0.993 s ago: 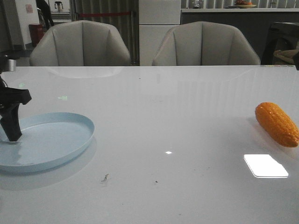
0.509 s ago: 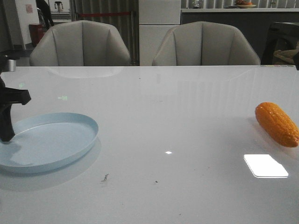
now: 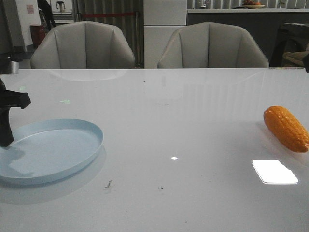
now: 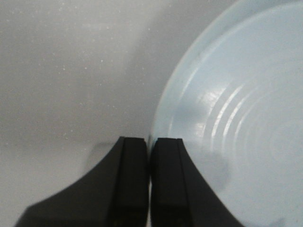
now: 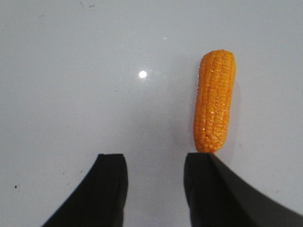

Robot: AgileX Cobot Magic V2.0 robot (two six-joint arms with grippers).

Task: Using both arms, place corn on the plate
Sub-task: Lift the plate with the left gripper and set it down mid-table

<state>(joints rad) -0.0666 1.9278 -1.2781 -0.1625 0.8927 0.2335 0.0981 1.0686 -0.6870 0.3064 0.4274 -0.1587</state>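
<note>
The pale blue plate (image 3: 53,150) lies at the table's left. My left gripper (image 3: 6,140) stands at its left rim. In the left wrist view that gripper (image 4: 150,142) is shut, its two fingers pinching the rim of the plate (image 4: 236,109). The orange corn (image 3: 286,128) lies on the table at the far right, nothing touching it. My right gripper (image 5: 155,161) is out of the front view. In its wrist view it hangs open over bare table, and the tapered end of the corn (image 5: 214,100) shows just past the tip of one finger.
A bright rectangle of reflected light (image 3: 274,171) lies on the glossy white table (image 3: 174,111) near the corn. Two grey chairs (image 3: 83,46) (image 3: 212,47) stand behind the far edge. Small dark specks (image 3: 108,183) mark the table in front of the plate.
The plate's right rim has crept to the right across the table with the left gripper shut on its left rim. The corn has not moved.
</note>
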